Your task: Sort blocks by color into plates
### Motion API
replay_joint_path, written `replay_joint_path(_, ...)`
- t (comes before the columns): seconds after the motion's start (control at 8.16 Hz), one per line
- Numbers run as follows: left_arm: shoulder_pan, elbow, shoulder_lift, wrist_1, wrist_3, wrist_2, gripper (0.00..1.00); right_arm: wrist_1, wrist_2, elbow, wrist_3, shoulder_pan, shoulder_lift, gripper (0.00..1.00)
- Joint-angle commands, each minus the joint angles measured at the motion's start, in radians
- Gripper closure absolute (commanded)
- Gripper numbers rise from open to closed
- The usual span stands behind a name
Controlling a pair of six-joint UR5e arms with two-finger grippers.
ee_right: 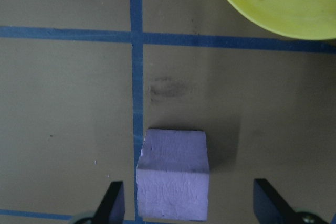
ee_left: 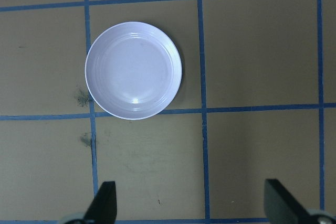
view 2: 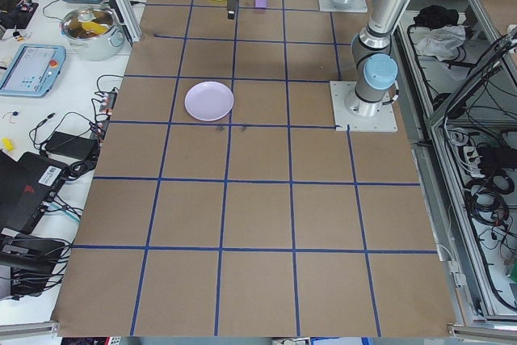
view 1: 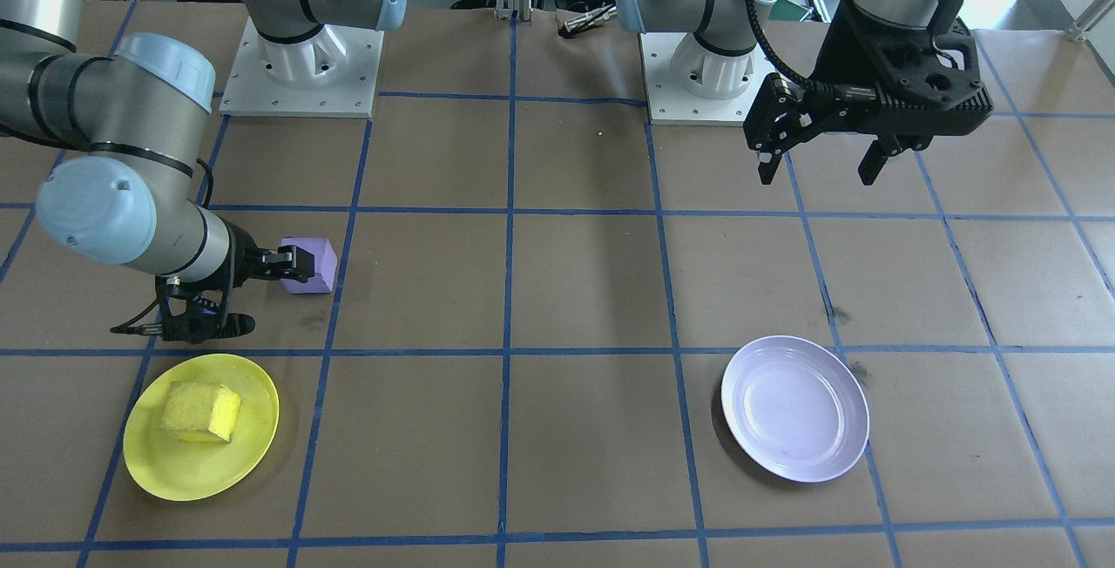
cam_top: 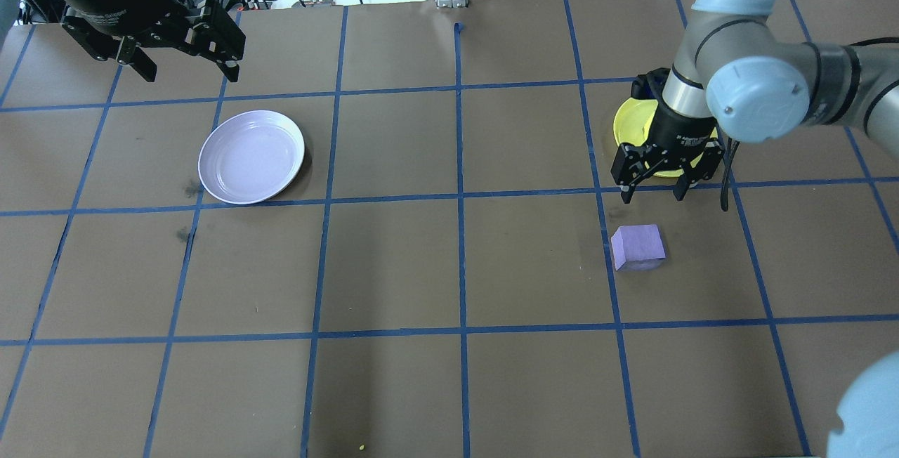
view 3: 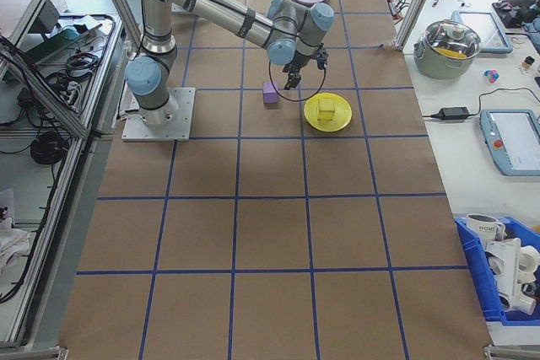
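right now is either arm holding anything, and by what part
Nothing is held. Both the left gripper and right gripper are open; the purple block rests on the table.

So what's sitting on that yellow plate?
A yellow block lies on the yellow plate, slightly off centre. In the overhead view the right gripper and its arm cover most of the plate, block included. The bare rim shows nothing else.

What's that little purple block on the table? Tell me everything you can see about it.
The purple block is a small pale-violet cube, matte and foam-like, with slightly rough faces. It sits on the brown paper table, beside a blue tape line, outside both plates. The yellow plate lies nearby; the lavender plate is far across the table. The right gripper hangs open above and beside it; nothing grips it.
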Motion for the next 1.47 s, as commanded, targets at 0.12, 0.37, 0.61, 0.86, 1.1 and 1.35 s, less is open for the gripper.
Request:
replay_joint_path(0.12, 0.000, -0.021, -0.006, 0.013, 0.001, 0.004, 0.00, -0.093, -0.042, 0.119, -0.005, 0.025, -0.005, 0.13)
replay_joint_path(0.37, 0.000, -0.024, -0.011, 0.030, 0.001, 0.005, 0.00, -0.115, -0.029, 0.121, -0.004, 0.030, 0.048, 0.16)
replay_joint_path(0.61, 0.000, -0.023, -0.015, 0.030, 0.001, 0.005, 0.00, -0.127, -0.049, 0.122, 0.004, 0.069, 0.076, 0.31)
replay_joint_path(0.86, 0.000, -0.024, -0.014, 0.030, -0.006, 0.004, 0.00, -0.113, -0.071, 0.130, 0.030, 0.072, 0.072, 0.53)
replay_joint_path(1.1, 0.000, -0.023, -0.021, 0.030, -0.014, 0.004, 0.00, -0.094, -0.121, 0.129, 0.044, 0.077, 0.072, 0.63)
replay_joint_path(1.35, 0.000, -0.021, -0.024, 0.030, -0.020, -0.009, 0.00, -0.032, -0.099, 0.065, 0.056, 0.079, 0.055, 0.62)
